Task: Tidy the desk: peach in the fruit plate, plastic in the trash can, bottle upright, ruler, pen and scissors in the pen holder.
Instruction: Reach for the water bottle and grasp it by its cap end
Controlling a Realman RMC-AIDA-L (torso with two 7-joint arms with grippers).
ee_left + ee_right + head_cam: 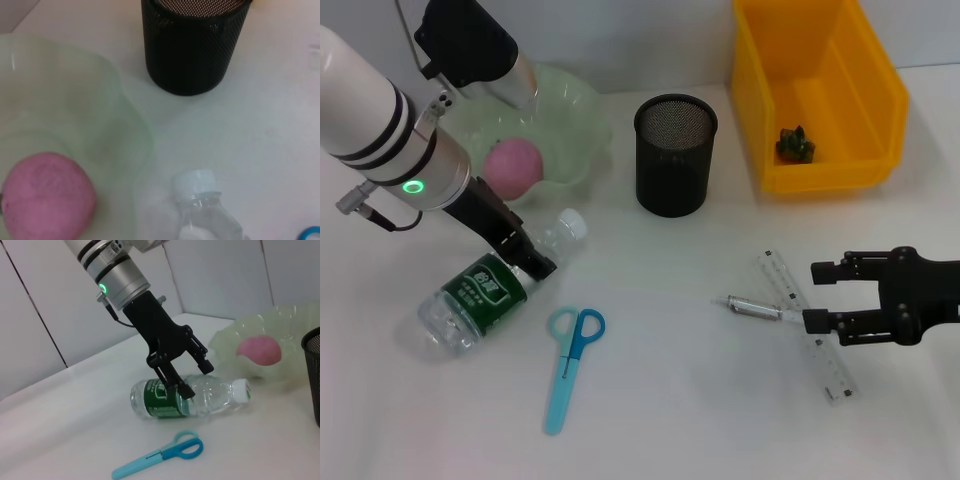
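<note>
The left gripper point(525, 255) is down on the lying bottle point(495, 290), its fingers spread wide enough to straddle the clear body just above the green label; in the right wrist view one fingertip point(186, 391) sits against the label and the other hangs over the bottle's shoulder, with no firm squeeze to be seen. The bottle lies on its side on the white desk point(670, 400), its white cap point(572, 222) pointing toward the pale green fruit plate point(575, 130), which is just beside it and holds the pink peach point(512, 166). The blue scissors point(570, 365) lie near the bottle's lower side. Further off stands the black mesh pen holder point(675, 155). The right gripper point(820, 297) hovers with fingers apart over the ruler point(810, 325) and pen point(755, 307), below the yellow bin point(820, 95).
</note>
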